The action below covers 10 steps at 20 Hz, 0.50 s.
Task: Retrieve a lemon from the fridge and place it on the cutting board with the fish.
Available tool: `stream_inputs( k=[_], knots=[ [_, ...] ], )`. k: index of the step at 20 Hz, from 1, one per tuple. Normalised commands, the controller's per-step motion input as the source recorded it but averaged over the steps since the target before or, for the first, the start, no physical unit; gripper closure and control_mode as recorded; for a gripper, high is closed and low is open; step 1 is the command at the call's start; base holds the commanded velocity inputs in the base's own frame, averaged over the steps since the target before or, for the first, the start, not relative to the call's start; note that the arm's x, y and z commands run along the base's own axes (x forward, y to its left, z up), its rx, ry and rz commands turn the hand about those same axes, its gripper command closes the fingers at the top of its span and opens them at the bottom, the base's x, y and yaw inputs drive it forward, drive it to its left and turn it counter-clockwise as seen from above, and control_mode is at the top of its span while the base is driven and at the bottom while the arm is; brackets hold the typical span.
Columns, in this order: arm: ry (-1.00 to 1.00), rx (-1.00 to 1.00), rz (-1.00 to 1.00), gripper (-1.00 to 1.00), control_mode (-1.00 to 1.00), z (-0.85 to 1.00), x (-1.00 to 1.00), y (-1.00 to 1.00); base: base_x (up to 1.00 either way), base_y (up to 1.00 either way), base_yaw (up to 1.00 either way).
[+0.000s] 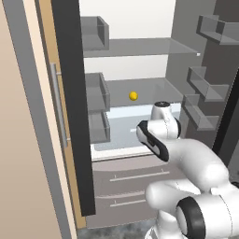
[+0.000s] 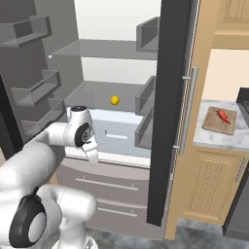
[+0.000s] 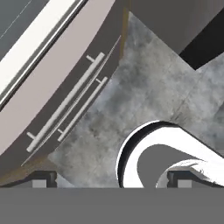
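Inside the open fridge, the lemon rests on a shelf.

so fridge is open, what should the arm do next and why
Probably raise the hand and reach toward the lemon on the glass shelf inside the fridge: the doors stand open, the gripper is open and empty, pointing down at the floor.

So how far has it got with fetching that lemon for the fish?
Done: the fridge doors stand open. In hand: nothing; the gripper is open and empty, pointing at the floor. Left: grab the lemon on its glass shelf and carry it to the cutting board beside the fish.
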Motion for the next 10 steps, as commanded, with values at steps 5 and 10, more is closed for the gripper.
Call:
stream_inputs(
  k=[5,10],
  knots=[
    [-0.06,-0.08,0.66,-1.00,-1.00,0.54,-0.70,-0.44,0.00,0.00,0.00],
    [0.00,-0.14,0.68,-1.00,-1.00,0.41,-0.52,-0.04,0.00,0.00,0.00]
  ],
)
